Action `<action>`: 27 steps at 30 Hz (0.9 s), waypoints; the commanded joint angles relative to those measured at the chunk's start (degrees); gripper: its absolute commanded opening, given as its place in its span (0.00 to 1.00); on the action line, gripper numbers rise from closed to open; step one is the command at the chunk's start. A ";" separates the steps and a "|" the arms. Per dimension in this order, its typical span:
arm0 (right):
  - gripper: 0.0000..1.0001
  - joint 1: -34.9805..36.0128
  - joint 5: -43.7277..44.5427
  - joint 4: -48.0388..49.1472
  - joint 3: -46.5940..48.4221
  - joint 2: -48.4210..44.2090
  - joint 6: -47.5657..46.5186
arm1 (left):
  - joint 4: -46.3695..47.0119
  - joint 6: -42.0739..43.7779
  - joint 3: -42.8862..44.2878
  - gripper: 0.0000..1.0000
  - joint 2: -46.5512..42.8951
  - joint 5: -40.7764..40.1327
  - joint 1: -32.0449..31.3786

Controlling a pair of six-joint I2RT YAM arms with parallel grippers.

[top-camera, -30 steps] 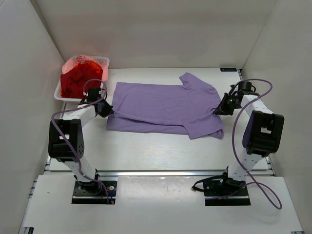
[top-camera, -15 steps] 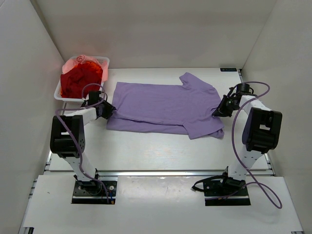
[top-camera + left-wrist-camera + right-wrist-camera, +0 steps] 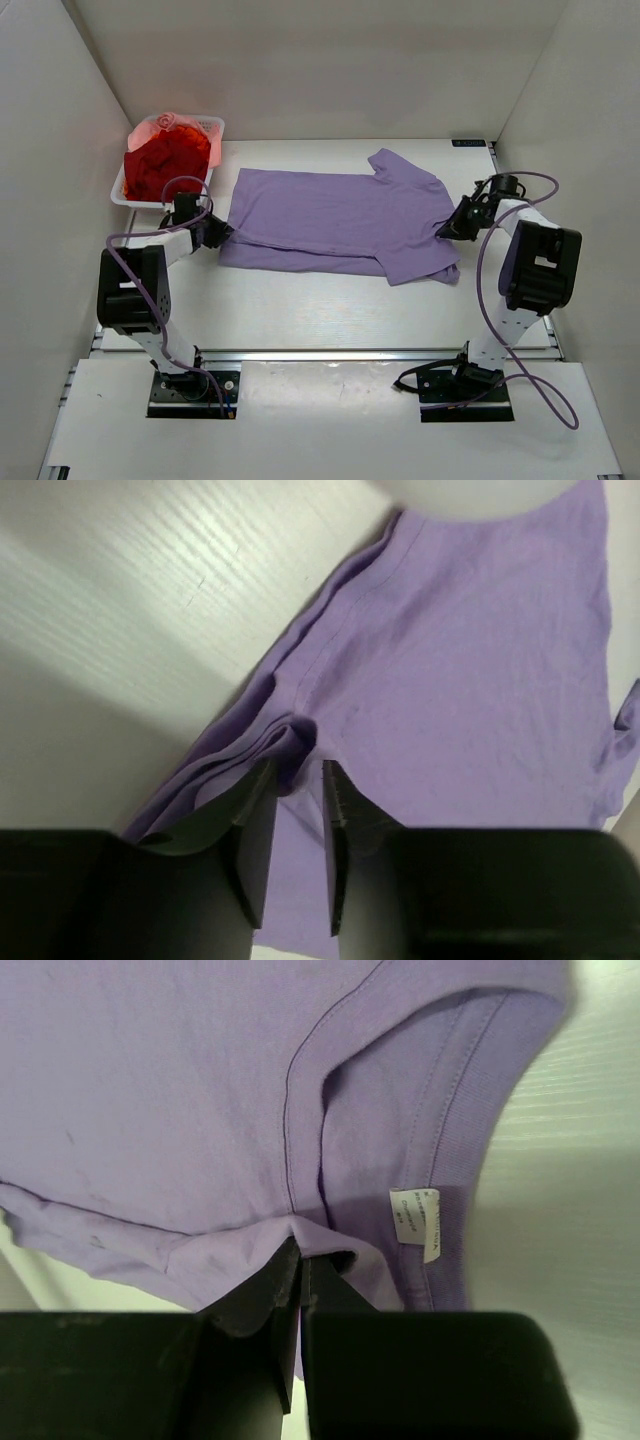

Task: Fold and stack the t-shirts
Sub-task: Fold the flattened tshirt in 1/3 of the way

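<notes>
Top view: the purple t-shirt [image 3: 340, 215] lies flat across the middle of the bench [image 3: 300, 300], with its near long edge already doubled over. The left arm reaches low and nearly level to the shirt's left end, where the left pincer [image 3: 222, 232] meets the hem. The right arm mirrors it, its right pincer [image 3: 445, 230] at the shirt's right end, by the neck. Beyond the shirt's left end, close beside it, red t-shirts [image 3: 165, 165] fill a white basket [image 3: 117, 193].

Left wrist view: the fingers [image 3: 255, 840] are drawn in on a bunched ridge of hem, several layers thick, with a little cloth showing between them. The bite looks shallow. If the arm lifts or pulls sideways quickly, the lower layers may slide out and the fold would come up lopsided.

Right wrist view: the fingers [image 3: 250, 1300] are pressed together on a small peak of cloth just beside the collar [image 3: 460, 1110] and its label [image 3: 413, 1222]. Only the top layer may be caught here. If the two arms travel unevenly, the shirt is likely to skew or be dragged along the bench rather than fold cleanly.
</notes>
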 commanded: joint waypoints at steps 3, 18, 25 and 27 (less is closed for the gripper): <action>0.04 -1.89 -3.78 7.69 -1.38 -1.70 4.75 | 3.85 -1.87 1.28 0.43 -3.66 0.68 0.85; 0.31 2.24 9.74 2.35 0.91 -4.94 -0.86 | -4.76 9.37 2.43 0.52 -8.13 1.38 -3.36; 0.44 5.58 18.28 1.56 -2.80 -11.90 -7.54 | -6.77 13.68 0.92 0.54 -9.29 2.34 -7.13; 0.44 6.72 18.72 0.42 -2.79 -12.24 -8.25 | -7.83 13.77 1.02 0.54 -8.67 1.74 -8.63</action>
